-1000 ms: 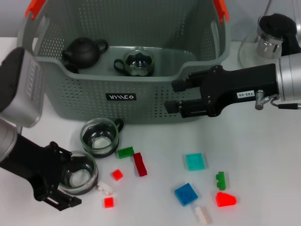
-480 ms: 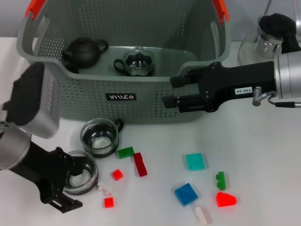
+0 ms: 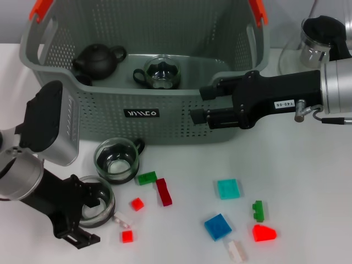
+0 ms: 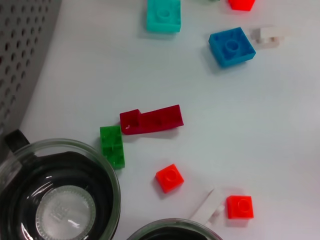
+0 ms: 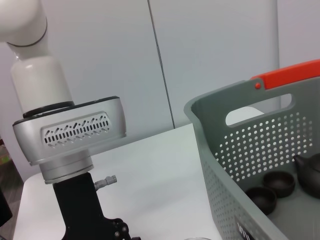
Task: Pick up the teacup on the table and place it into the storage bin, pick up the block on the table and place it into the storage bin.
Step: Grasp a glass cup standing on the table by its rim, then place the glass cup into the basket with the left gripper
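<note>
Two glass teacups stand on the white table in front of the storage bin (image 3: 82, 104). My left gripper (image 3: 82, 213) is open over the wall of the nearer teacup (image 3: 99, 212), one finger inside the cup and one outside. The left wrist view shows that cup's rim (image 4: 170, 232). The other teacup (image 3: 117, 159) (image 4: 60, 210) stands free just behind it. Loose blocks lie to the right: green (image 3: 146, 177), dark red (image 3: 163, 191), cyan (image 3: 227, 188) and blue (image 3: 218, 226). My right gripper (image 3: 199, 105) hangs open and empty before the bin's front right wall.
Inside the bin sit a black teapot (image 3: 99, 59) and a glass cup (image 3: 162, 72). Small red blocks (image 3: 137, 204) and a white one (image 3: 122, 220) lie close to the nearer cup. A glass pot with a black lid (image 3: 316, 47) stands at the back right.
My left arm has come down at the nearer teacup, which stays where it was. The right gripper has barely moved.
</note>
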Available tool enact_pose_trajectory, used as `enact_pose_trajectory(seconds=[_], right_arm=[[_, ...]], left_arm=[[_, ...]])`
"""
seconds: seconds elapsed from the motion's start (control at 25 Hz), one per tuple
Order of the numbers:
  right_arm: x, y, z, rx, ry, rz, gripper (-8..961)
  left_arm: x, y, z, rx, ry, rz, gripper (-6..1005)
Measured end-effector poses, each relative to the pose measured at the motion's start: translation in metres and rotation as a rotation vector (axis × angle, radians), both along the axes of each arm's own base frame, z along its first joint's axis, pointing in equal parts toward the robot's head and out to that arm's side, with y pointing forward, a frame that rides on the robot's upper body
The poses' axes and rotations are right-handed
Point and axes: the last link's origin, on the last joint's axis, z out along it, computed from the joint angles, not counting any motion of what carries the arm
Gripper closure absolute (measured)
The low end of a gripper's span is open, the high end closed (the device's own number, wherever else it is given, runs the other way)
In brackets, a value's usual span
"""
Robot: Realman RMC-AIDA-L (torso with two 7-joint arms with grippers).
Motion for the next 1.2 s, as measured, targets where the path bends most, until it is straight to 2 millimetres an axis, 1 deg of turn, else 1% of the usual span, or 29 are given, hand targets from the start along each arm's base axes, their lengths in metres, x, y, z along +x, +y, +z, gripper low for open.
enact_pose_trajectory(seconds=[0.24,0.44,0.68,0.88,1.12,1.2], right_arm=[[-0.001,0.0,0.0,0.001,-0.001,0.003,311],[0.0,0.001,0.0,0.003,0.0,0.002,310],[0.0,0.001,0.0,0.003,0.0,0.003,311],[0.0,0.001,0.0,0.007,-0.002,0.01,311],[-0.001,0.001,0.0,0.007,0.0,0.011,312],[-0.001,0.001,0.0,0.007,0.001,0.011,312]], left_arm=[[-0.002,0.0,-0.002,-0.006,-0.002,0.008,235],[-0.005,-0.002,-0.006,-0.032,-0.007,0.025,365],[-0.007,-0.003,-0.009,-0.032,-0.02,0.038,598],[-0.008,-0.004,-0.011,-0.037,-0.023,0.04,830],[-0.008,-0.004,-0.012,-0.044,-0.023,0.037,936],[-0.008,-0.005,-0.012,-0.05,-0.023,0.037,936]])
